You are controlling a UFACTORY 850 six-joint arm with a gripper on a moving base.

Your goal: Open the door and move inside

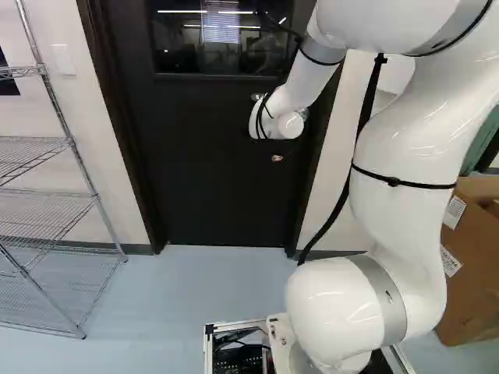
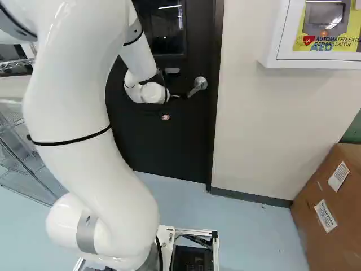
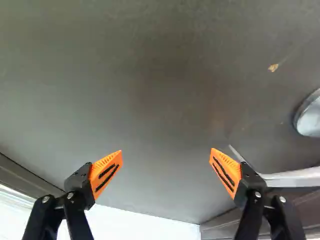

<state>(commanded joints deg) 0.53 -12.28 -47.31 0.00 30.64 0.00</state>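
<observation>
The gripper [image 2: 176,96] is mostly hidden behind the wrist in the right base view, close to the dark door [image 2: 169,138] and beside its silver lever handle [image 2: 198,84]. In the wrist view the gripper [image 3: 167,152] stands open, with only the door's dark surface [image 3: 165,100] showing between its orange pads. The metal lever [image 3: 295,177] passes behind one finger, its thin end showing near that pad's tip; whether they touch I cannot tell. A rounded silver fitting [image 3: 310,116] lies on the door beyond that same finger. The door [image 1: 218,179] looks shut in its frame.
A wire shelf rack [image 1: 47,202] stands left of the door in the left base view. Right of the door in the right base view are a wall [image 2: 265,124], a white defibrillator cabinet [image 2: 310,63] and a cardboard box [image 2: 321,248]. Blue floor [image 1: 164,312] lies before the door.
</observation>
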